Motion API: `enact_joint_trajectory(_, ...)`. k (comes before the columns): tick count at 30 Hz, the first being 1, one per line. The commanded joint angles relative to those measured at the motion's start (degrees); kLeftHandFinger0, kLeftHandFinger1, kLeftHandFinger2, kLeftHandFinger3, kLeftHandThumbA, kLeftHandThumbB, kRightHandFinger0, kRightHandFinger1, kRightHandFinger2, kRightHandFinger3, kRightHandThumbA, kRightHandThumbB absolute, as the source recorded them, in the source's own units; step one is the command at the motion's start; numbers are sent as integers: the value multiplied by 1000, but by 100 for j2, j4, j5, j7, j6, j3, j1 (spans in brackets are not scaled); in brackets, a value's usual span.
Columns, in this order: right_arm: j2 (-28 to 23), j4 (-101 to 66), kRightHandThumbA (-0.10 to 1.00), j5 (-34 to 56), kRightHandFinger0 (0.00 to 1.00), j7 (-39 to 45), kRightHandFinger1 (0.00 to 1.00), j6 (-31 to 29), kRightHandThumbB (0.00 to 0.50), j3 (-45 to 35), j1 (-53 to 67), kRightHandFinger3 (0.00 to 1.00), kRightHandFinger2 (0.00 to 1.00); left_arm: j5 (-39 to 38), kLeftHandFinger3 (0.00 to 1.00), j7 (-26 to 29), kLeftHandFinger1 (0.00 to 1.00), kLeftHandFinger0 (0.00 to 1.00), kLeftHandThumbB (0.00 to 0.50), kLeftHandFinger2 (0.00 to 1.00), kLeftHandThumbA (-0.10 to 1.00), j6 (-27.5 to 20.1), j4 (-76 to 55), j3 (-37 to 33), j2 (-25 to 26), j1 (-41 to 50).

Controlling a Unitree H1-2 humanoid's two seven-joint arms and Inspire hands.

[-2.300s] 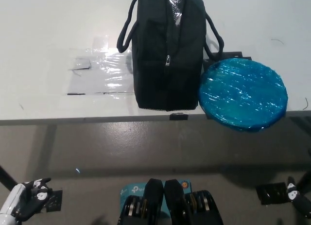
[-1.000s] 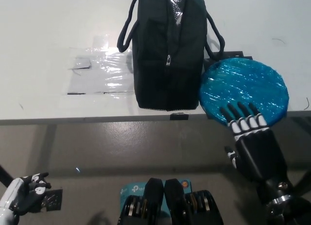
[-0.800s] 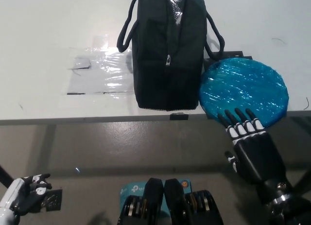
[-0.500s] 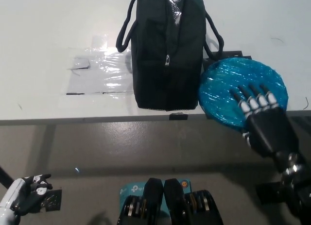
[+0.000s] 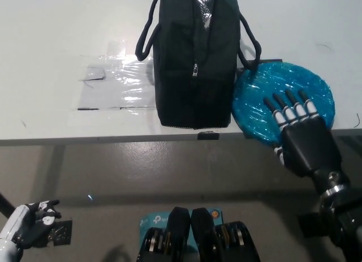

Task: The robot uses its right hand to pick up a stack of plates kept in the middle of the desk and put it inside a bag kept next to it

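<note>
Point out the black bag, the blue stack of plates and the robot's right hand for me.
black bag (image 5: 195, 75): head view, on its zipped front panel.
stack of plates (image 5: 266, 89): head view, on the wrapped blue top, upper left part.
right hand (image 5: 300, 134): head view, on the hand's black back.

Single head cam, steep downward look: desk (image 5: 51, 58) front edge up top, floor (image 5: 169, 177) below, mid-range.

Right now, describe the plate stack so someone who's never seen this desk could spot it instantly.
Find the white desk and the tall black bag standing near its front edge. Beside the bag, on the robot's right, lies the plate stack, its near rim overhanging the edge, with the black right hand over it. It is the only round, bright blue, shiny-wrapped thing there.
</note>
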Motion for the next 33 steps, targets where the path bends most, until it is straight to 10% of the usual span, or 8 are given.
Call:
enact_joint_trajectory(1, 24, 30, 661, 122, 1000, -134, 1000, -56, 500, 54, 51, 1000, 1000, 83, 798, -86, 694, 700, 86, 781, -100, -69, -131, -19, 216, -100)
enact_joint_trajectory(23, -49, 410, 494, 186, 1000, 56, 1000, 614, 500, -526, -503, 1000, 1000, 144, 793, -64, 671, 673, 78, 769, -100, -160, -67, -59, 222, -39)
enact_joint_trajectory(27, -111, 576, 453, -117, 1000, -92, 1000, 714, 454, -382, -610, 1000, 1000, 110, 781, -71, 671, 677, 84, 768, -100, -186, -39, -38, 205, -40)
enact_joint_trajectory(29, -150, 720, 372, 317, 1000, -162, 1000, 345, 240, -423, -660, 1000, 1000, 127, 770, -66, 661, 674, 85, 744, -100, -229, -29, -40, 207, -30)
enact_joint_trajectory(30, -152, 725, 369, 322, 1000, -169, 1000, 345, 227, -418, -663, 1000, 1000, 128, 769, -66, 659, 673, 85, 741, -100, -230, -29, -39, 206, -30)
enact_joint_trajectory(31, -263, 795, 97, 578, 525, -459, 748, -153, 117, -389, -676, 1000, 456, 154, 773, -77, 659, 669, 77, 742, -100, -222, -53, -55, 225, -21)
enact_joint_trajectory(32, -305, 874, 77, 637, 21, -698, 30, -394, 34, -355, -697, 952, 65, 151, 774, -88, 659, 667, 81, 743, -100, -265, -24, -56, 228, -25)
enact_joint_trajectory(33, -401, 946, -25, 451, 1, -985, 1, -561, 41, -212, -720, 688, 15, 148, 789, -83, 671, 674, 80, 763, -100, -226, -23, -51, 220, -32)
